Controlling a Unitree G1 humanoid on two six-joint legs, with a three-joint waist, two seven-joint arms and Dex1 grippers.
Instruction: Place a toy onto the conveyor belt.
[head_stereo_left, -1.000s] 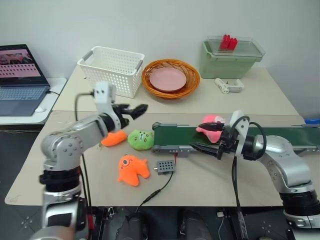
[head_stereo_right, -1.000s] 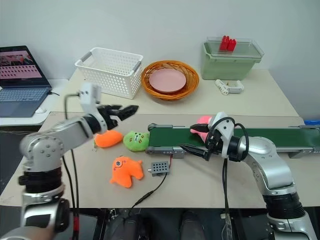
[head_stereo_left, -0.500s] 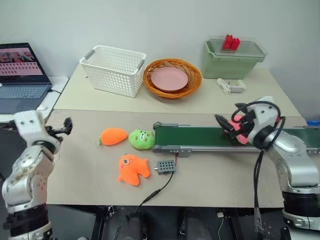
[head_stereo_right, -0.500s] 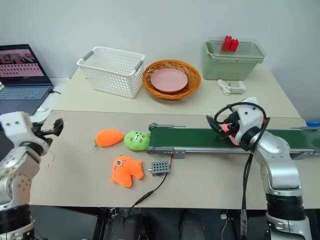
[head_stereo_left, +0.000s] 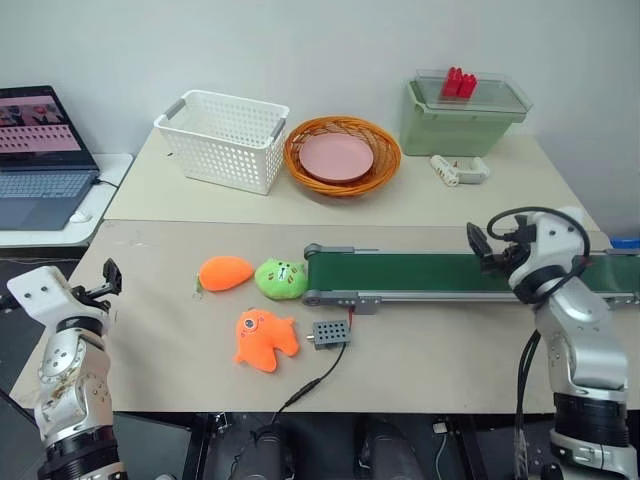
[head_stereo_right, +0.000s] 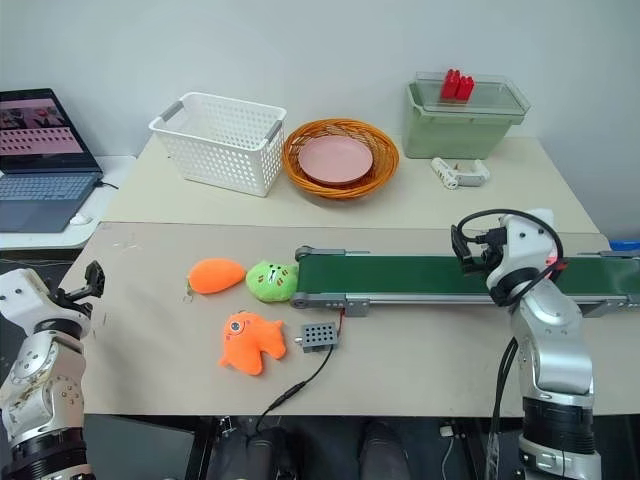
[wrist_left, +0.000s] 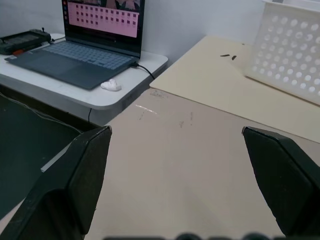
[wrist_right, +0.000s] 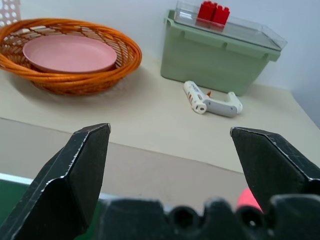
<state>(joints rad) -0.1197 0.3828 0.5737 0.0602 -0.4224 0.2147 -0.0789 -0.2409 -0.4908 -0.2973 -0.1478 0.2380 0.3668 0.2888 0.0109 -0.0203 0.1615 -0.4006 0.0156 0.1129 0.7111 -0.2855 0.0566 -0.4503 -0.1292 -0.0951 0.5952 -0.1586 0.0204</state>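
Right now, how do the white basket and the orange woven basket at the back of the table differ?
The white basket is rectangular plastic with perforated, high walls, while the orange woven basket is round, wicker and shallow. The orange woven basket holds a pink plate; whether the white basket holds anything cannot be told from here. The white basket stands further to the robot's left. Both stand upright, side by side on the table, behind the conveyor belt.
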